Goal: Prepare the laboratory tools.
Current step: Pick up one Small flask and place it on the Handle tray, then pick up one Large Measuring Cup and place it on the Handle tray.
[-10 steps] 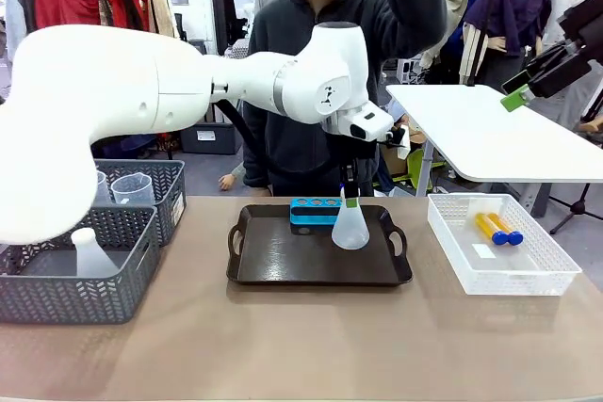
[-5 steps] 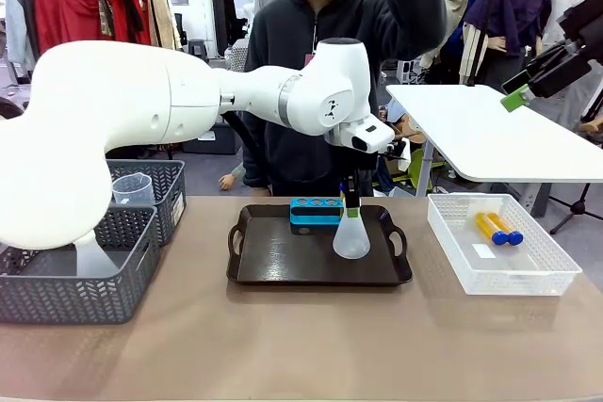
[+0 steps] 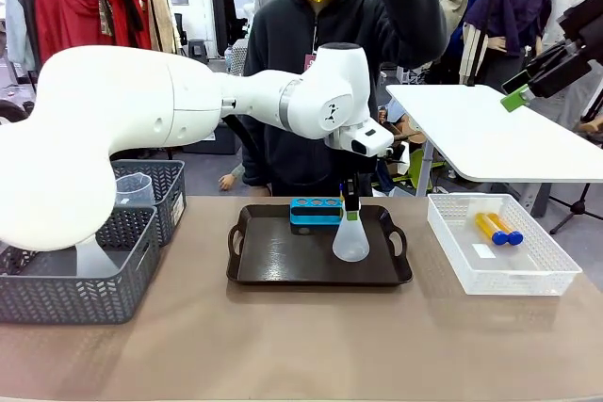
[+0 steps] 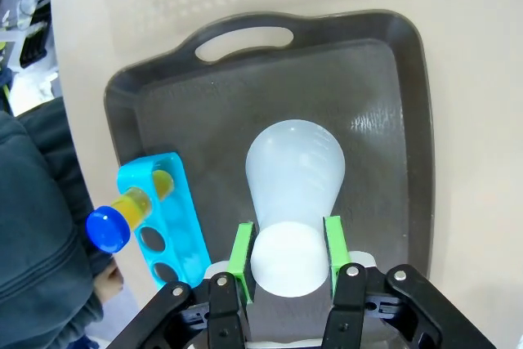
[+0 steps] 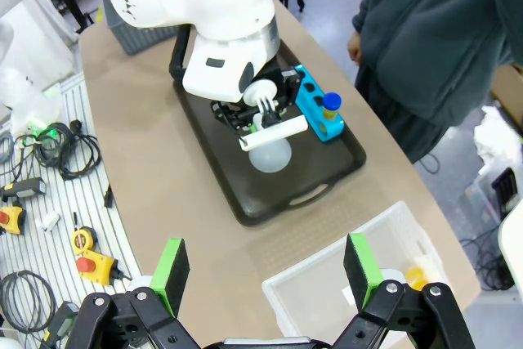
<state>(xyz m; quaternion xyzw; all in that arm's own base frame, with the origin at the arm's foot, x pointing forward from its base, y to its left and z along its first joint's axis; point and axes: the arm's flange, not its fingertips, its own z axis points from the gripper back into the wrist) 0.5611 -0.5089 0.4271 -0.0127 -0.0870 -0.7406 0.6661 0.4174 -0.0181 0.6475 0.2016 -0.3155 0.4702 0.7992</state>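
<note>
A translucent white conical flask point(image 3: 350, 238) stands on the right half of the dark tray point(image 3: 283, 256). My left gripper point(image 3: 351, 202) is shut on its neck from above. The left wrist view has the green pads point(image 4: 242, 248) pressed on both sides of the flask point(image 4: 295, 171). A blue rack point(image 4: 160, 220) lies at the tray's far edge with one amber, blue-capped tube point(image 4: 121, 220) in it. My right gripper point(image 5: 268, 271) hangs open high above the table, holding nothing. From there the flask point(image 5: 270, 155) and rack point(image 5: 318, 117) show far below.
A white basket point(image 3: 452, 242) at the right holds amber tubes point(image 3: 499, 229). Grey baskets point(image 3: 113, 289) at the left hold a clear beaker point(image 3: 132, 189) and another flask point(image 3: 92, 257). A person stands behind the tray, one hand raised. Bare table lies in front.
My left gripper has come down a little with the flask, whose base now rests on the tray. The left arm's big links have shifted right. The right arm has not moved.
</note>
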